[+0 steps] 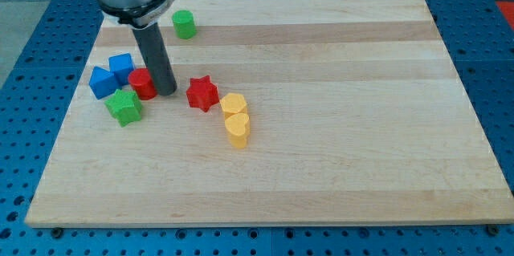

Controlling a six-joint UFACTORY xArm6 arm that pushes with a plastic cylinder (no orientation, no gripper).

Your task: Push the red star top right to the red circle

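Note:
The red star [202, 93] lies on the wooden board [337, 128], left of the middle. The red circle [144, 84] stands further to the view's left, about seventy pixels from the star. My tip [166, 91] rests on the board between the two, right beside the red circle's right edge and a short gap left of the star. The dark rod rises from the tip to the arm's end at the view's top left.
Two blue blocks [112, 75] and a green star [124, 106] crowd the red circle's left side. A yellow hexagon [233, 104] and a yellow heart [237, 128] lie just right of and below the red star. A green cylinder [184, 24] stands near the top.

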